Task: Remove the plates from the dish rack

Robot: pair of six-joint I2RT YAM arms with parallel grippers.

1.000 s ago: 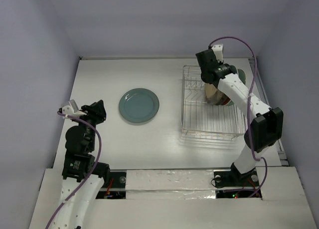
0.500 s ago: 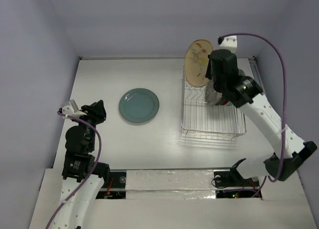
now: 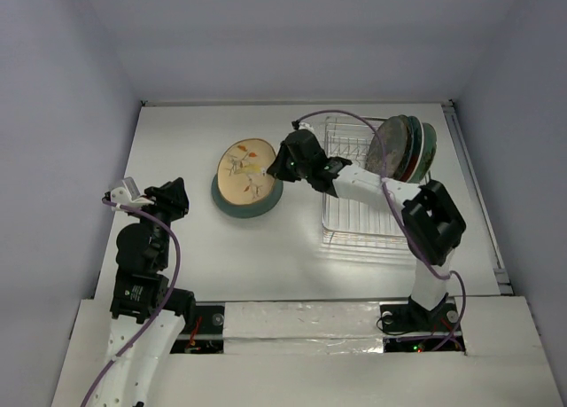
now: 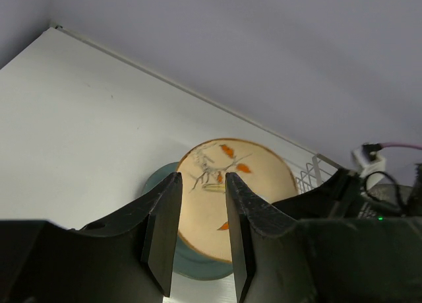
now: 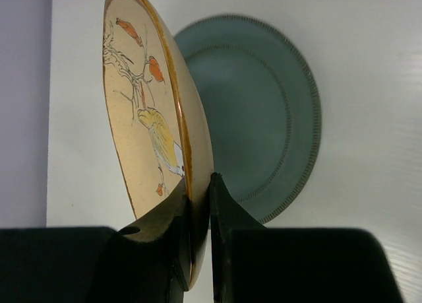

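Note:
My right gripper (image 3: 282, 169) (image 5: 199, 184) is shut on the rim of a cream plate with a bird and orange leaves (image 3: 245, 170) (image 5: 142, 111) (image 4: 227, 191). It holds the plate tilted just over the teal plate (image 3: 232, 205) (image 5: 264, 118) that lies flat on the table. The chrome wire dish rack (image 3: 372, 221) stands at the right with several plates (image 3: 403, 148) leaning upright at its far right end. My left gripper (image 3: 168, 197) (image 4: 201, 230) is open and empty at the near left, apart from the plates.
The right arm stretches from the rack across to the plates. White table with a raised rim at the back (image 3: 292, 103) and right edge (image 3: 478, 194). Grey walls surround it.
My right gripper has lifted the cream plate out of the rack, carried it left and lowered it over the teal plate. The left arm has not moved.

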